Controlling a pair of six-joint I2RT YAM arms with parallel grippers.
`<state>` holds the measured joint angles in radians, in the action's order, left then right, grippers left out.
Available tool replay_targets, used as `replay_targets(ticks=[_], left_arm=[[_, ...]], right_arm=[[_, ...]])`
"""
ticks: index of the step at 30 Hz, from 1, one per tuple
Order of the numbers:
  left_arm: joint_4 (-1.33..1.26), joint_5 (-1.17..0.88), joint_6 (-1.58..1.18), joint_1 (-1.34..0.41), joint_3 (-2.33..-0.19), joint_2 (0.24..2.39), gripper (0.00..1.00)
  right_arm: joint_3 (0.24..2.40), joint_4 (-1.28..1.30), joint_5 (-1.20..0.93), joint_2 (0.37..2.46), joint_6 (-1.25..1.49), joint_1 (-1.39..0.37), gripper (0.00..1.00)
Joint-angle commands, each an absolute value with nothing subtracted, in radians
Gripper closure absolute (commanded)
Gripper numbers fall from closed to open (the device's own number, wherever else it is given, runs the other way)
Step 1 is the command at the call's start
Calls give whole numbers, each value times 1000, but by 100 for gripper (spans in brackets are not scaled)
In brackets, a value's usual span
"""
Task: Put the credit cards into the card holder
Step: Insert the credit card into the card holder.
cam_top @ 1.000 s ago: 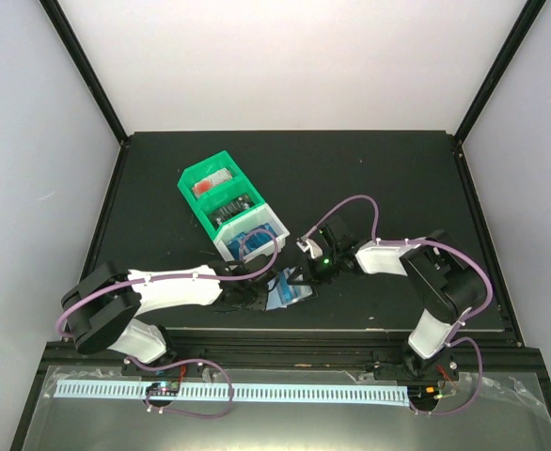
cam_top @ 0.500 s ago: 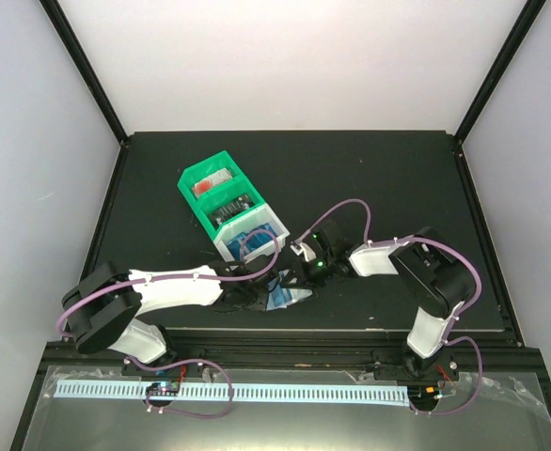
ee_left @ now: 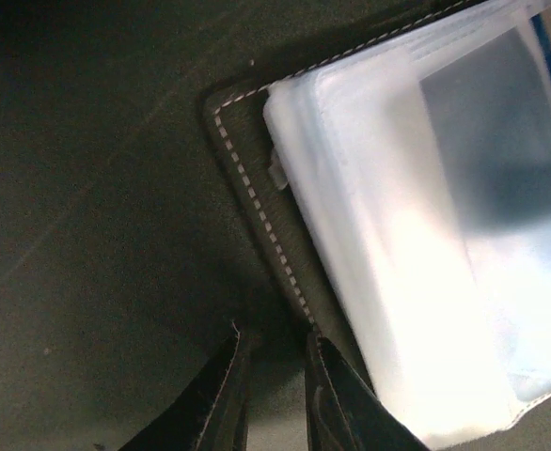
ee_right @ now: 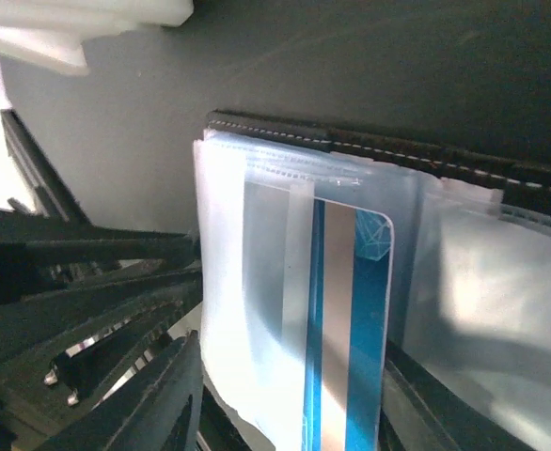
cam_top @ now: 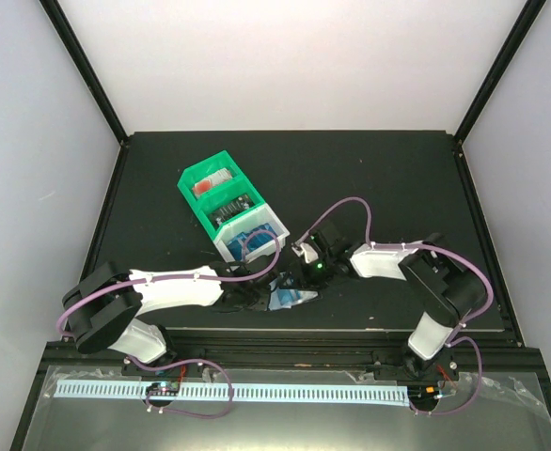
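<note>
Here, right end effector (ee_right: 292,413) spread astride credit card (ee_right: 351,329) pointing lengthwise at it; left end effector (ee_left: 271,395) unclear.

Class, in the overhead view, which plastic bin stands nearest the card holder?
The white bin, at the near end of the row; the green bins lie behind it, farther from the card holder.

Black table (cam_top: 398,178), green and white bins (cam_top: 195,199) toward back left, open card holder (cam_top: 285,298) near front edge
</note>
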<state>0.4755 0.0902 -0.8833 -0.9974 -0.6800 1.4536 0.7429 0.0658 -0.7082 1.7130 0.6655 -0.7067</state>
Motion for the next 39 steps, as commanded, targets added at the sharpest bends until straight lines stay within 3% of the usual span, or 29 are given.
replay_targets(ticks=[1,14,18,28,39], left_arm=[[471,74,-873,-1006,-681,1473,81],[450,57,-843,-1006,-684,1466,81],[437,52,-837,-1006,-684,1465,81],[412,26,-822,-1009,-687,1479,81],[400,17,-816,-1017,-692,1485,83]], right_arm=[[761,188,-589,1670,647,-709,50],[817,364,-440,1603,623,-729,39],[834,387,-431,1622,615,-741,43],[853,371,-494,1640,592,-782,68],[881,390,-486,1664,572,-814,75]])
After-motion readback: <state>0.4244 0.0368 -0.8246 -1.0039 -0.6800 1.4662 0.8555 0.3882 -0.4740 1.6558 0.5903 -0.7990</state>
